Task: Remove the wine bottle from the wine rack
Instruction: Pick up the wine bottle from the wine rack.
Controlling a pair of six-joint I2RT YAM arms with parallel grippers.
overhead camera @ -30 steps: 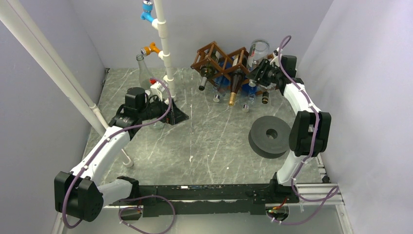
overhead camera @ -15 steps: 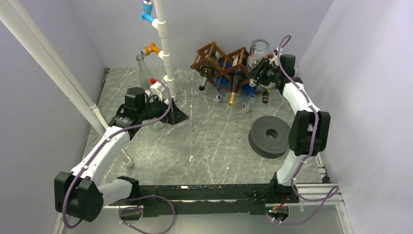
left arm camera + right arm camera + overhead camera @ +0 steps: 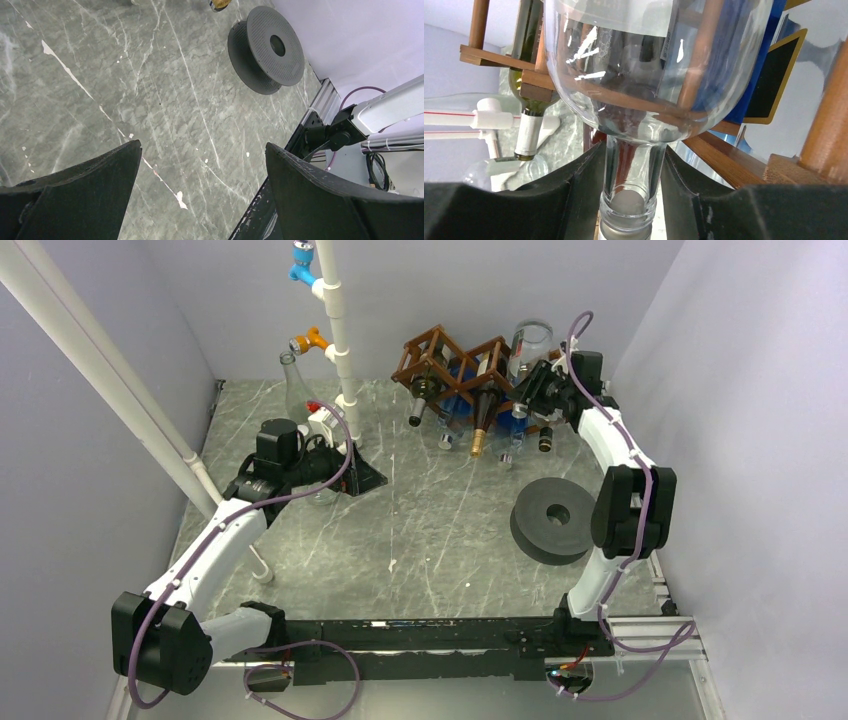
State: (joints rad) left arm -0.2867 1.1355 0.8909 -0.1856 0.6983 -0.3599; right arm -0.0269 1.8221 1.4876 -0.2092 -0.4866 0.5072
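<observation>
Two jaws of right gripper (image 3: pixel 631 167) newly closed on wine bottle (image 3: pixel 644 60) neck; left gripper (image 3: pixel 202 147) wide open

right hand (image 3: pixel 631 192) | fingers (image 3: pixel 569 200) pressed on both sides of clear wine bottle (image 3: pixel 649 65) neck | wine rack (image 3: pixel 724 157) slats behind

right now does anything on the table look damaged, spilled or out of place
The grey marble-pattern tabletop has white chipped flecks, looking like surface wear. Nothing looks spilled; the brown wooden lattice wine rack stands loaded at the far edge.
</observation>
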